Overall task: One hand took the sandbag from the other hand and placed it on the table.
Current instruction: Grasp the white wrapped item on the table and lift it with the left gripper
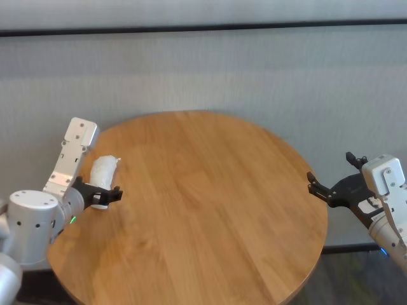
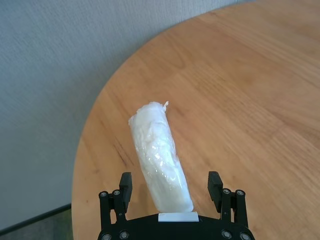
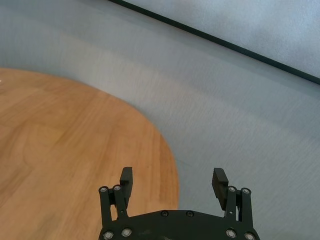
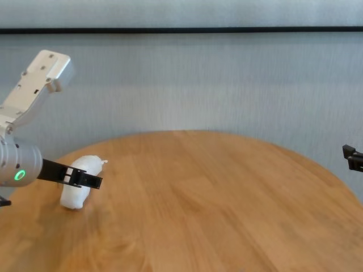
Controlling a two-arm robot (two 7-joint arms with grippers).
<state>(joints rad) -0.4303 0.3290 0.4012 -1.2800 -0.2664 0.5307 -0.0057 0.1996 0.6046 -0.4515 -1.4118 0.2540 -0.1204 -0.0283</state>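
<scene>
While sandbag (image 2: 159, 160) lies below spread left gripper (image 2: 171, 186) fingers, right gripper (image 3: 173, 181) fingers apart.

left gripper (image 2: 171, 186) jaws spread, right gripper (image 3: 174, 181) likewise

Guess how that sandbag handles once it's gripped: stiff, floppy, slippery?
The sandbag looks lumpy, so it would probably give under a squeeze. Its wrap seems glossy, so it may slip. It lies below the open fingers of the left tool; being sausage-shaped, it could roll sideways if nudged.
</scene>
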